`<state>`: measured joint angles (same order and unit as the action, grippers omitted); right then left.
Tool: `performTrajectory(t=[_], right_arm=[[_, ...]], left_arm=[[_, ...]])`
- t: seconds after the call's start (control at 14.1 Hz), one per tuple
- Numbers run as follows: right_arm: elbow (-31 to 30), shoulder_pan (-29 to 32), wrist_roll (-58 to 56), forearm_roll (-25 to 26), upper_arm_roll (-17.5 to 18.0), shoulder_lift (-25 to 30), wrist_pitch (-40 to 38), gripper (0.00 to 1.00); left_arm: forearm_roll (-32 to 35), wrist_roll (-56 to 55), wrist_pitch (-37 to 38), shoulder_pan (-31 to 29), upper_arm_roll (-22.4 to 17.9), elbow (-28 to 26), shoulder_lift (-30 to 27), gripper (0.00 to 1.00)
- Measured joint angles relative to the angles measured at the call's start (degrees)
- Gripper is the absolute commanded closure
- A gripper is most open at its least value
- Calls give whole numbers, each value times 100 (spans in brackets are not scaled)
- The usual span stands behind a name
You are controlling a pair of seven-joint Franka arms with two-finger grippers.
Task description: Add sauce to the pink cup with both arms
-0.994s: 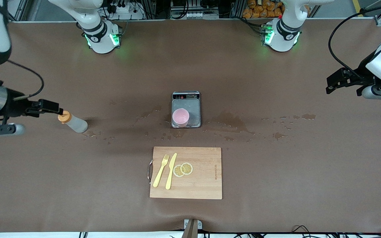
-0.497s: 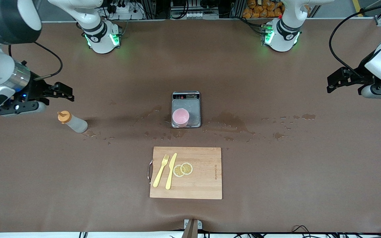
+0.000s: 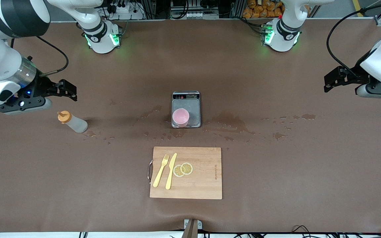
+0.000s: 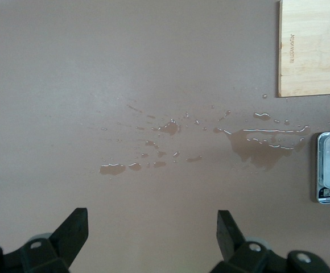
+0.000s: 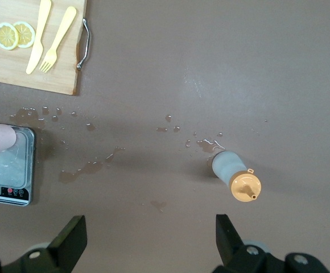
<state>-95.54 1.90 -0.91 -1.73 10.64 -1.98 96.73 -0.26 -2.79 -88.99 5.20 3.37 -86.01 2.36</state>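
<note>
Two end effectors hang with fingers spread and nothing between them. Our right end effector [image 3: 67, 89] is over the table [image 3: 276, 172] just beside the sauce [image 3: 73, 122]; its wrist view alone shows the orange cap from above. Our left end effector [image 3: 334, 79] is over wet patches [image 4: 170, 128]. Only the front view shows the whole pink cup [image 3: 180, 117] on the scale [image 3: 193, 109], well apart from both.

No legible text (board's mark unreadable)
</note>
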Motion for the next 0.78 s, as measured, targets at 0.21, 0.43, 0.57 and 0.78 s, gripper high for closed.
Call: performTrajectory(t=[0.21, 0.43, 0.57, 0.78], right_arm=[[84, 9, -63, 146, -6, -5, -48, 0], [143, 10, -519, 432, -10, -17, -49, 0], [213, 55, -1105, 481, -42, -19, -49, 0], [264, 243, -1625, 483, -82, -25, -53, 0]], left_arm=[[0, 0, 4, 2, 3, 0, 0, 0], [0, -4, 5, 0, 3, 3, -3, 0], [0, -4, 5, -1, 3, 7, -10, 0], [0, -3, 5, -2, 3, 8, -12, 0]])
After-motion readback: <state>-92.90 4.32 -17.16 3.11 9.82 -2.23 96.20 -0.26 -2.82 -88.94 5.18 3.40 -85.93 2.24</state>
